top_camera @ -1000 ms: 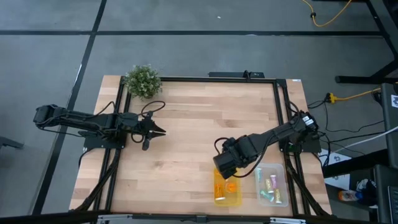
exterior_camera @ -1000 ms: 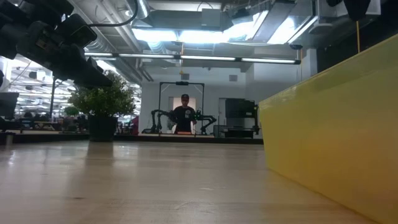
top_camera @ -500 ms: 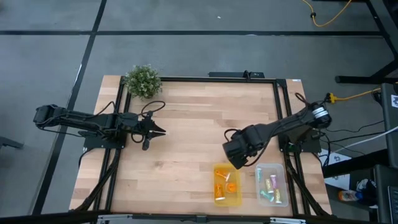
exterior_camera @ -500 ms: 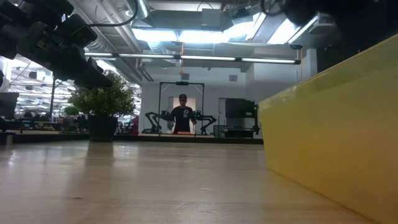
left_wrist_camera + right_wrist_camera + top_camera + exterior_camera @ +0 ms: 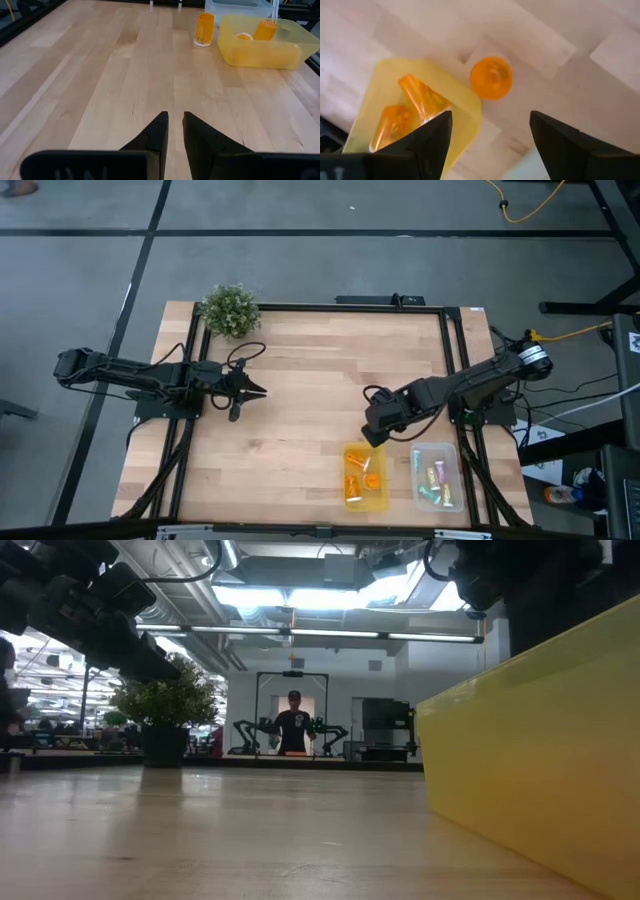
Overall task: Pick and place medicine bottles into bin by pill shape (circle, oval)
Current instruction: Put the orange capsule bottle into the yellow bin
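Near the front right corner of the wooden counter [image 5: 300, 380], a yellow bin [image 5: 365, 477] and a clear bin [image 5: 437, 475] sit side by side. The yellow bin holds translucent orange medicine bottles [image 5: 407, 112], two lying on their sides and one standing upright; the clear bin holds pale bottles [image 5: 434, 478] with coloured caps. One more orange bottle [image 5: 204, 29] stands upright on the counter just beside the yellow bin, outside its wall; in the right wrist view it shows from above as an orange disc [image 5: 491, 77] next to the bin's corner. The right claw [image 5: 374, 432] hangs over the counter just behind the yellow bin, its two dark fingers [image 5: 432, 135] spread wide and holding nothing, with the standing bottle below and between them. The left claw [image 5: 255, 391] waits well apart over the left side of the counter, its pointed fingers [image 5: 159, 131] drawn narrow with only a thin slit between them and nothing in them. A leafy potted plant [image 5: 229, 310] stands at the back left corner. In the low view the yellow bin's wall [image 5: 540, 770] fills the right side, and a person [image 5: 293, 725] stands in the room far behind.
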You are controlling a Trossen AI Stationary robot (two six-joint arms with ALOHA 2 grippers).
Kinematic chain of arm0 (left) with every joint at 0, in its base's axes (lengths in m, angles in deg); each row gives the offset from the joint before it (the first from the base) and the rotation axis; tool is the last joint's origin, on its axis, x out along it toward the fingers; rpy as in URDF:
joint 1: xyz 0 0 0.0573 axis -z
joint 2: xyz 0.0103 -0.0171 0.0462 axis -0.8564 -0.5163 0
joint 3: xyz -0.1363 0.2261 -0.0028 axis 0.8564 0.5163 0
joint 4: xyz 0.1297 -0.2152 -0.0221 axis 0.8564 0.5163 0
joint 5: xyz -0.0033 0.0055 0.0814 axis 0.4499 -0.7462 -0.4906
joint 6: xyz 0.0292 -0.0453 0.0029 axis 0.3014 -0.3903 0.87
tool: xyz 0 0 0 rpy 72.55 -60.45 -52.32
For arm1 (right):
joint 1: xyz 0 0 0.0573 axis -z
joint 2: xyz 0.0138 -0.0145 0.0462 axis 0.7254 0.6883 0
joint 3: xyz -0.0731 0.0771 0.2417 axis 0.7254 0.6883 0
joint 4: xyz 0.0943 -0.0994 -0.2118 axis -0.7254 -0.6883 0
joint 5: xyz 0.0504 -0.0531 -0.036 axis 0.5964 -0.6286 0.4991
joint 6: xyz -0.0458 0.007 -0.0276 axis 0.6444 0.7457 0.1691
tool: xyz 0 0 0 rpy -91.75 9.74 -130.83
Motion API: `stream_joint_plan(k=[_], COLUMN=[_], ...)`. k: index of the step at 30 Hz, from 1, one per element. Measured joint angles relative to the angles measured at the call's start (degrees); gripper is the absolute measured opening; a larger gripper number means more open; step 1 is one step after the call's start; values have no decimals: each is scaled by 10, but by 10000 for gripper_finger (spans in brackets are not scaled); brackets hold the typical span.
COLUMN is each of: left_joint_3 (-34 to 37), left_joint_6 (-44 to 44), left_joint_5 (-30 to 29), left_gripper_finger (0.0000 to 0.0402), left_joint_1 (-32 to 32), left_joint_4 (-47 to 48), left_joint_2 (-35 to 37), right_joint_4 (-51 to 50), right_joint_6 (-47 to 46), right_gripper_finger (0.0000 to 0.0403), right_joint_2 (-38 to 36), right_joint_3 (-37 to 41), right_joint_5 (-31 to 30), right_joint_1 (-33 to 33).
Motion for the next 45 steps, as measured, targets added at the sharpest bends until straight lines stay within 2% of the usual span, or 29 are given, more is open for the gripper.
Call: stream_joint_plan(k=[10,18,24,30,45], left_joint_3=[0,0,0,0,0], left_joint_6=[0,0,0,0,-1], left_joint_5=[0,0,0,0,0], left_gripper_finger=[51,51,51,51,51], left_joint_1=[0,0,0,0,0], left_joint_4=[0,0,0,-2,-1], left_joint_2=[0,0,0,0,0], right_joint_4=[14,18,16,13,-15], right_joint_6=[-9,-12,-13,6,-13], right_gripper_finger=[268,268,268,268,268], right_joint_2=[19,23,39,68,88], right_joint_3=[0,0,5,6,5], right_joint_5=[-14,-81,-79,-5,-27], right_joint_1=[0,7,24,34,36])
